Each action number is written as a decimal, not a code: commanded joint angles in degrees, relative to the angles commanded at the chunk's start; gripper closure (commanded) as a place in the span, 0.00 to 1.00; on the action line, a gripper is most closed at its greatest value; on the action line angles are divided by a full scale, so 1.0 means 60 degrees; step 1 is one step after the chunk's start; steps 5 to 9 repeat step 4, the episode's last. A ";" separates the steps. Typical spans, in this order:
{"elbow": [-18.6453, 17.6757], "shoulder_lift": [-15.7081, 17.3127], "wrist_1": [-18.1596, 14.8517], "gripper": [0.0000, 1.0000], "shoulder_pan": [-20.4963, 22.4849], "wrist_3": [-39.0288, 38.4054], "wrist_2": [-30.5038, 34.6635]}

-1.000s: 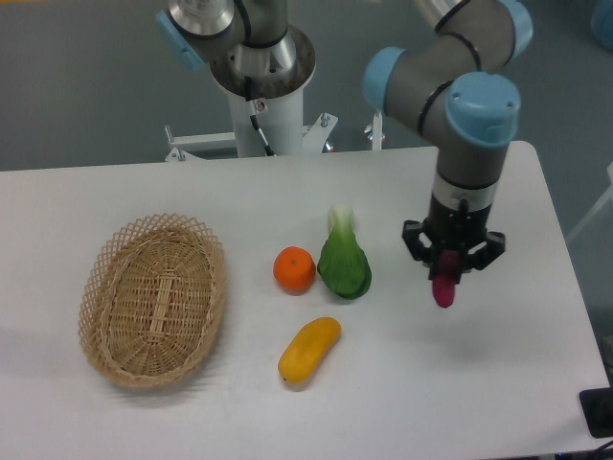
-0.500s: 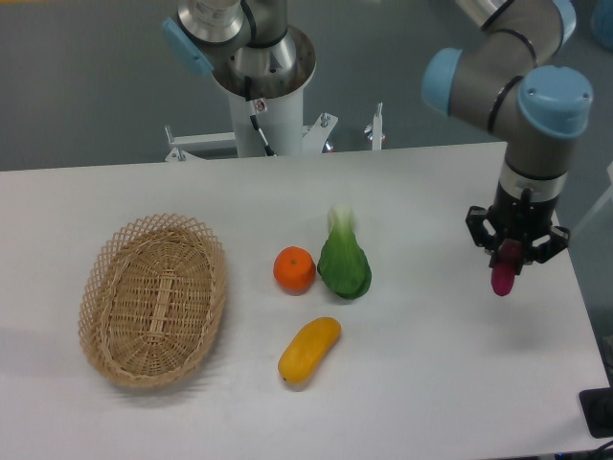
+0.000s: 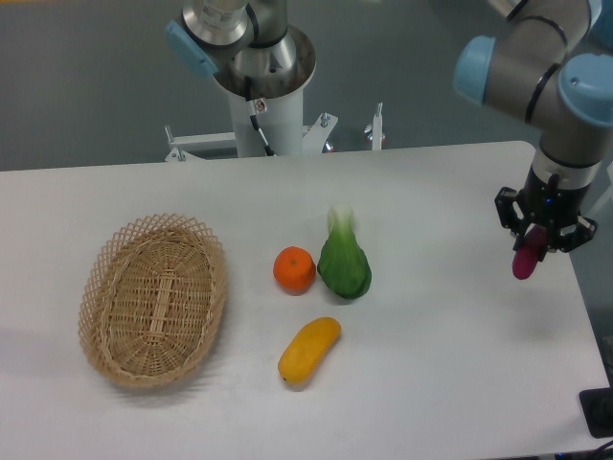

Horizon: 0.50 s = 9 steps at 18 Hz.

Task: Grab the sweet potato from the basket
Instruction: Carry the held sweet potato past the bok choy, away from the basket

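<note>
My gripper (image 3: 536, 245) is shut on the magenta sweet potato (image 3: 525, 262), which hangs upright from the fingers above the table's far right side. The woven tan basket (image 3: 153, 299) lies at the left of the table with nothing in it, far from the gripper.
A round orange (image 3: 294, 269) and a green leafy vegetable (image 3: 344, 261) sit mid-table. A yellow mango (image 3: 308, 350) lies in front of them. The robot's base pedestal (image 3: 263, 86) stands at the back. The table's right edge is close to the gripper.
The gripper has carried the sweet potato steadily to the right and a little toward the back, from right of the green vegetable to near the table's right edge.
</note>
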 joint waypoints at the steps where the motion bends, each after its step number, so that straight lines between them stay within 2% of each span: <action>1: -0.0029 0.0000 0.0000 0.88 0.0000 0.0000 0.0000; 9: -0.0059 0.0015 0.0029 0.88 -0.0029 -0.0015 0.0015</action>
